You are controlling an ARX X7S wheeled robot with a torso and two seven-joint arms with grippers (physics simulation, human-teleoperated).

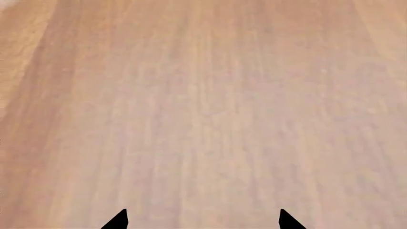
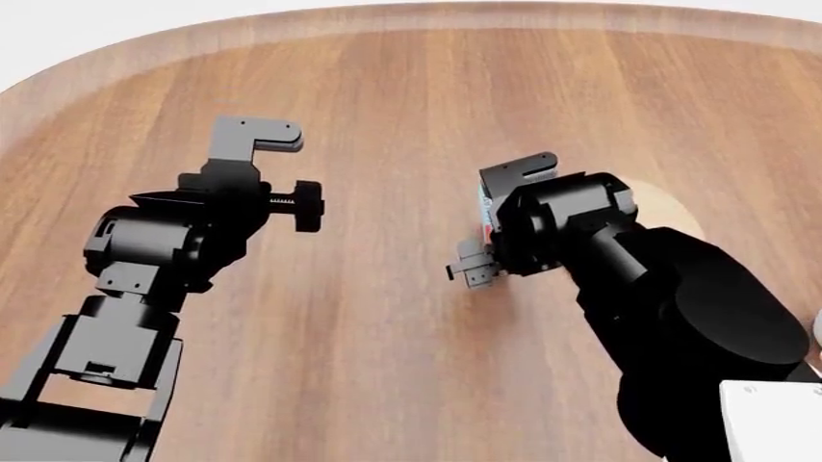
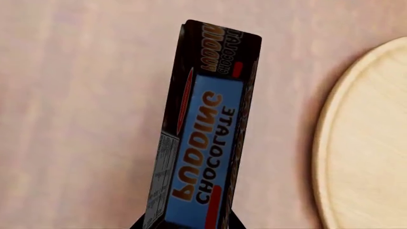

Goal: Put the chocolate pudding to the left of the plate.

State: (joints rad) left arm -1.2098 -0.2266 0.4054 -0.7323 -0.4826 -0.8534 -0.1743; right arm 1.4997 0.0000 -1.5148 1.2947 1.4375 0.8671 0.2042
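Note:
The chocolate pudding (image 3: pixel 203 138) is a dark brown carton with a blue face and red stripe. In the right wrist view it sits between the jaws of my right gripper (image 3: pixel 184 224), which is shut on it. In the head view only a red and blue sliver of the carton (image 2: pixel 486 214) shows beside my right gripper (image 2: pixel 499 192), just left of the plate. The light tan plate (image 3: pixel 369 143) lies close beside the carton; in the head view the plate (image 2: pixel 665 207) is mostly hidden behind my right arm. My left gripper (image 2: pixel 261 135) is open and empty, and its fingertips (image 1: pixel 119 220) hang over bare wood.
The wooden table (image 2: pixel 385 87) has a rounded far edge (image 2: pixel 411 12). My right forearm (image 2: pixel 680 308) covers the near right part. A white part (image 2: pixel 771 423) shows at the bottom right corner.

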